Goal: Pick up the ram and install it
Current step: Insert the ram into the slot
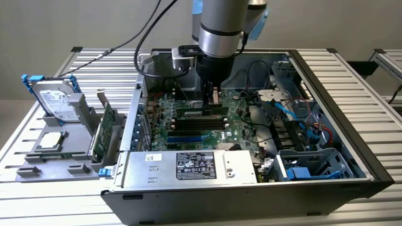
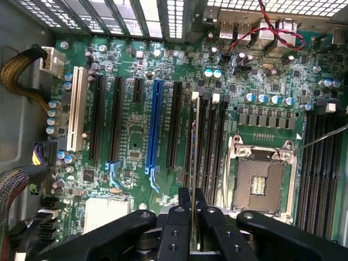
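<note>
The ram [image 1: 196, 112] is a thin green stick held above the nearer bank of black memory slots [image 1: 197, 123] on the motherboard in the open computer case. My gripper [image 1: 213, 100] reaches straight down onto it from above. In the wrist view the ram [image 2: 193, 152] shows edge-on as a thin line running away from my gripper [image 2: 192, 204], in line with the slot beside the other memory slots [image 2: 212, 141]. The black fingers [image 2: 176, 217] are shut on it. It is not yet seated.
A bare CPU socket [image 2: 260, 179] sits beside the memory slots, and a blue slot [image 2: 156, 125] lies on the other side. The power supply [image 1: 188, 167] fills the case's near side. Outside the case, at the exterior view's left, stand a green expansion card [image 1: 103, 129] and a hard drive [image 1: 53, 101].
</note>
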Controlling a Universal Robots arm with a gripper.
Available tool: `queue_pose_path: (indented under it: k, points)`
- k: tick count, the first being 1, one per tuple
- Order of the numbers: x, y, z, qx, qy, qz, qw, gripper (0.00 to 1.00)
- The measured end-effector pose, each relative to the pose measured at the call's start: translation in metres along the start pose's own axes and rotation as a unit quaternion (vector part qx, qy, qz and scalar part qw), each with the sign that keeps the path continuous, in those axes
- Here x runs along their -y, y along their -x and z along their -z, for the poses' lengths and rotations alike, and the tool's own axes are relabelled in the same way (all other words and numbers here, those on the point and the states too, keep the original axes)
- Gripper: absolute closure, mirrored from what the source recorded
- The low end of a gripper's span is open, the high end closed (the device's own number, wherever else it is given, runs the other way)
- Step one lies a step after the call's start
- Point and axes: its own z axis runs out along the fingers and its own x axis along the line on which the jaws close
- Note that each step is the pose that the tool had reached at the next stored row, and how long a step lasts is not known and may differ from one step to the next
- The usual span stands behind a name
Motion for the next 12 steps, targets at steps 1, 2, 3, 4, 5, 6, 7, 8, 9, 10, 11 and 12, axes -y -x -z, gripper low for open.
queue_pose_path:
  k: [1, 2, 3, 4, 5, 6, 7, 8, 9, 10, 11, 12]
  points:
    - [0.0001, 0.000, -0.0007, -0.0029, 0.0003, 0.000, 1.0000, 0.86]
    - [0.0001, 0.000, -0.0016, -0.0054, 0.0005, 0.000, 1.0000, 0.86]
    - [0.0002, 0.000, -0.0031, -0.0072, 0.0007, 0.000, 1.0000, 0.86]
    - [0.0004, 0.000, -0.0049, -0.0081, 0.0007, 0.000, 1.0000, 0.86]
    - [0.0004, 0.000, -0.0067, -0.0085, 0.0008, -0.001, 1.0000, 0.86]
    - [0.0003, 0.001, -0.0086, -0.0086, 0.0008, -0.001, 1.0000, 0.86]
    - [0.0001, 0.001, -0.0104, -0.0086, 0.0008, -0.001, 1.0000, 0.86]
    - [-0.0003, 0.001, -0.0122, -0.0086, 0.0008, -0.001, 1.0000, 0.86]
    - [-0.0010, 0.002, -0.0141, -0.0085, 0.0008, -0.001, 1.0000, 0.86]
    - [-0.0017, 0.002, -0.0159, -0.0086, 0.0008, -0.002, 1.0000, 0.86]
    - [-0.0023, 0.002, -0.0178, -0.0086, 0.0009, -0.004, 1.0000, 0.86]
    - [-0.0026, 0.002, -0.0196, -0.0086, 0.0009, -0.005, 0.9999, 0.86]
